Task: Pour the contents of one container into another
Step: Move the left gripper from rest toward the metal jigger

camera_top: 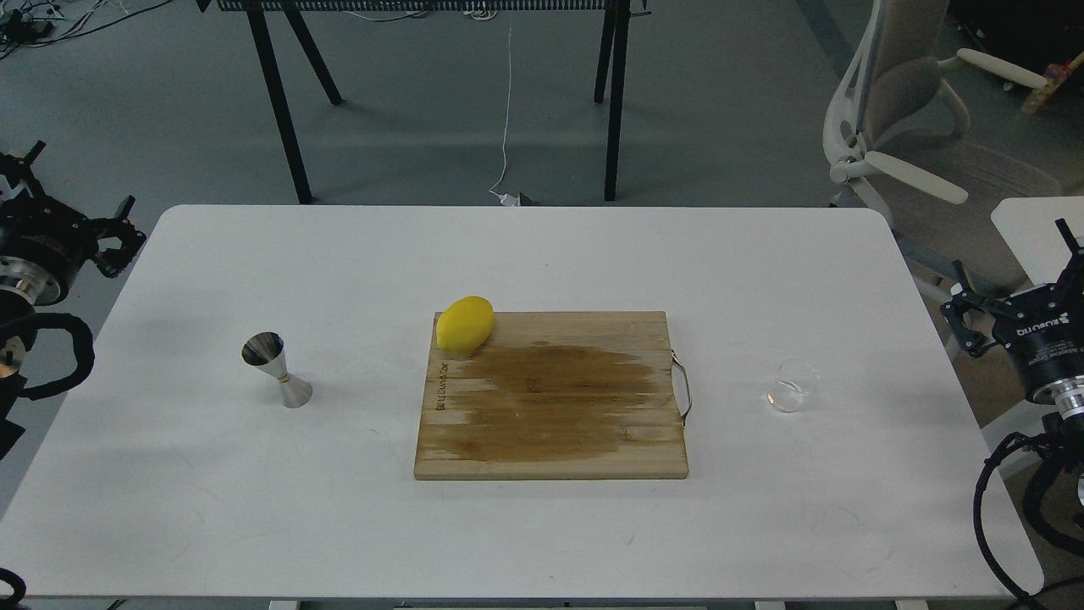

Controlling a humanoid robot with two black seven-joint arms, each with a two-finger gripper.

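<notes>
Nothing started: glass cup (793, 385) at frame right, jigger (276, 369) left, untouched. Both hands, left (118, 237) and right (965, 322), empty, fingers spread. Next: right hand grasps the cup.

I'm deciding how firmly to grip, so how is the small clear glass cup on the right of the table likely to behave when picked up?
The glass cup looks thin and clear, so probably light but fragile. Its smooth wall may slip between fingers. The bottom seems rounded, so a sideways nudge could rock or tip it. It stands alone on the bare white table, close to the right gripper.
</notes>
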